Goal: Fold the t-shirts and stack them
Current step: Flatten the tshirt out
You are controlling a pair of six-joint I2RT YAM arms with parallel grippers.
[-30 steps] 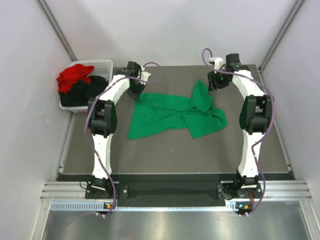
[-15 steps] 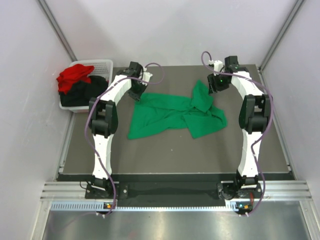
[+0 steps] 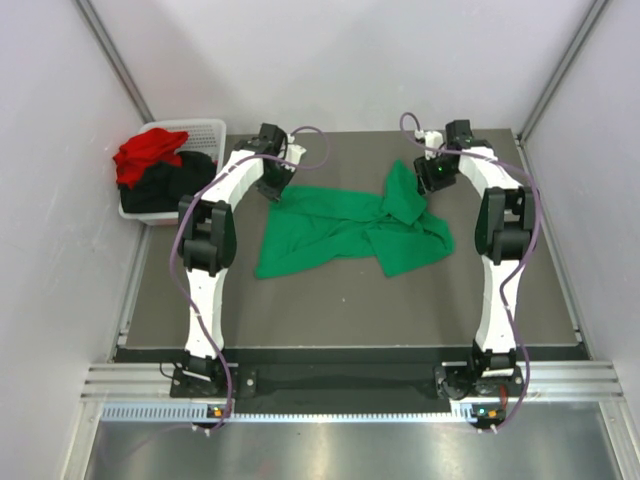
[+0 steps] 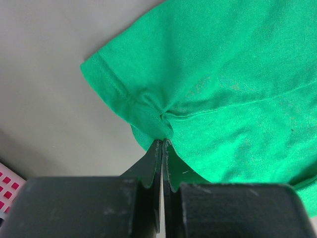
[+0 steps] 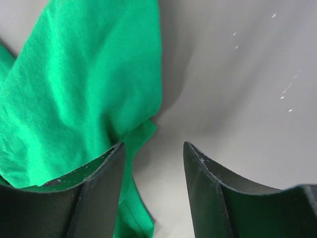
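From above, the right pincer [image 3: 432, 178] has edged nearer the green t-shirt [image 3: 340, 228], which lies crumpled on the desk [image 3: 330, 310] to the right of the white basket [image 3: 205, 128]. Left wrist: the left pincer [image 4: 162, 145] is clenched on a puckered, stitched hem. Right wrist: jaws parted astride another edge. The cloth looks soft and light, best pinched at the corners.

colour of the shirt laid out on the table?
The t-shirt is plain bright green, with no pattern. It shows best in the top external view.

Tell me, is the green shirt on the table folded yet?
Not folded. The green t-shirt lies spread and rumpled across the table, with uneven creases and no square edges.
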